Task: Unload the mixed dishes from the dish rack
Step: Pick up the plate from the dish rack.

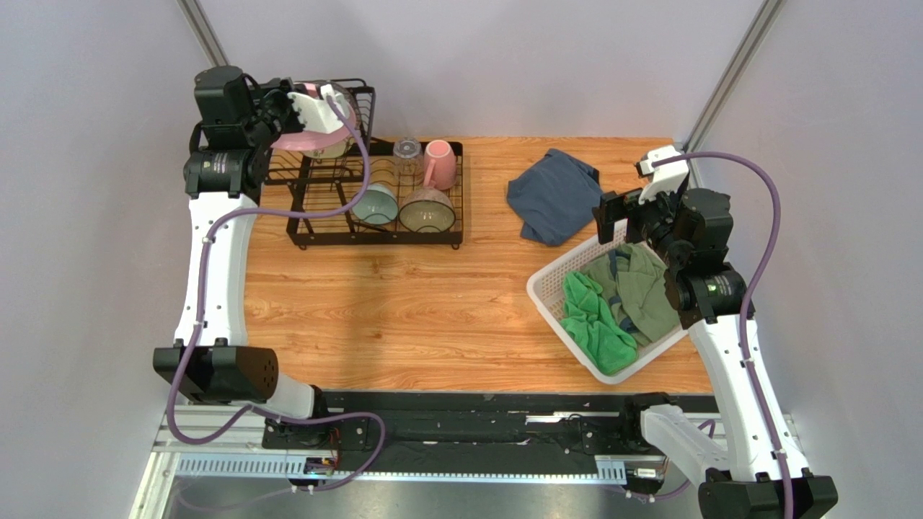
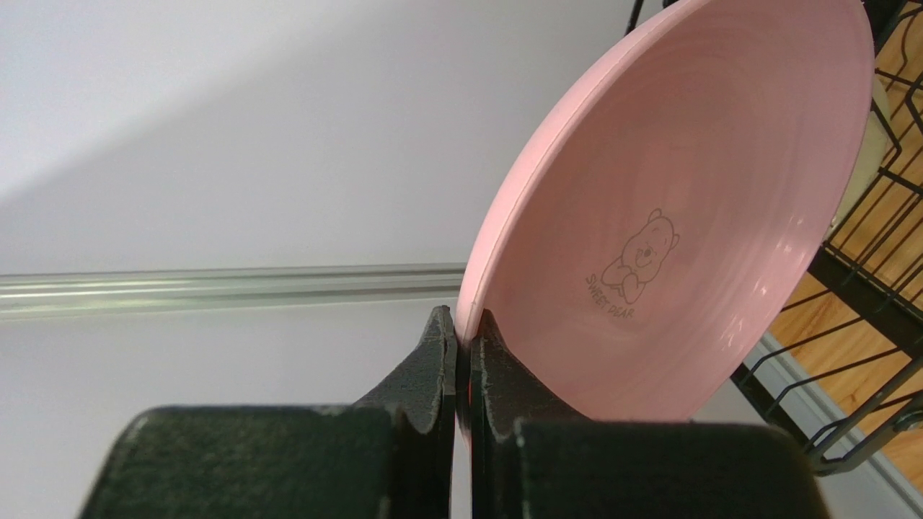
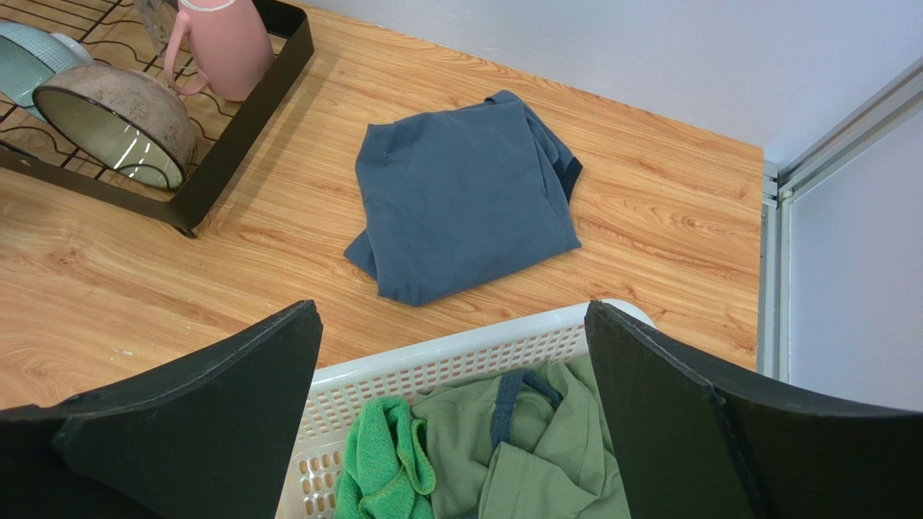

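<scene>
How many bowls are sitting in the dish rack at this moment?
2. The pale teal bowl lies at the near edge of the dish rack's flat tray, the tan-olive bowl beside it. Part of the raised section is hidden, so another may be unseen.

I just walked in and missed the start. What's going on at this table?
The robot is unloading a black dish rack. The left gripper is shut on the rim of the large pink plate at the rack's raised end. A teal bowl, tan bowl, pink mug and clear glass sit in the flat tray. The right gripper hangs open and empty over a white laundry basket, near a folded blue garment.
</scene>
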### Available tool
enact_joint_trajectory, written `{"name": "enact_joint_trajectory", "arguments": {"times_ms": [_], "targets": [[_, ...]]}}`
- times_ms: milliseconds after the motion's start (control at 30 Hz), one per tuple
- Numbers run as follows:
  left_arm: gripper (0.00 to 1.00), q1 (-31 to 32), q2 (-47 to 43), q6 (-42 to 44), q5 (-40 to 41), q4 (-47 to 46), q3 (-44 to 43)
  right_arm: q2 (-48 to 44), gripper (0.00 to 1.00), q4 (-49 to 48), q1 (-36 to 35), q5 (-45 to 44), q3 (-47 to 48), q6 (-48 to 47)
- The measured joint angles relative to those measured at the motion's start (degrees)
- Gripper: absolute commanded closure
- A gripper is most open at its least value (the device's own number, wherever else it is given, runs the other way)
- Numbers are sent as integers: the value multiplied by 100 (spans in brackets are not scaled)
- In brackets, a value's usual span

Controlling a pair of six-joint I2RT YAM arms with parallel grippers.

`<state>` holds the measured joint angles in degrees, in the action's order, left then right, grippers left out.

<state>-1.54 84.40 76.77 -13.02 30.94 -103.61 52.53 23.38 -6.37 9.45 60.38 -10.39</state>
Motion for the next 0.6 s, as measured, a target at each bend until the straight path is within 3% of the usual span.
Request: {"name": "enact_joint_trajectory", "arguments": {"times_ms": [300,600], "targets": [[100,0,-702,-358,-146,-4,4,0,0,0,0,11,0,0],[100,0,-1681,-1930,-564,133,81,74,0,13,0,11,0,0]]}}
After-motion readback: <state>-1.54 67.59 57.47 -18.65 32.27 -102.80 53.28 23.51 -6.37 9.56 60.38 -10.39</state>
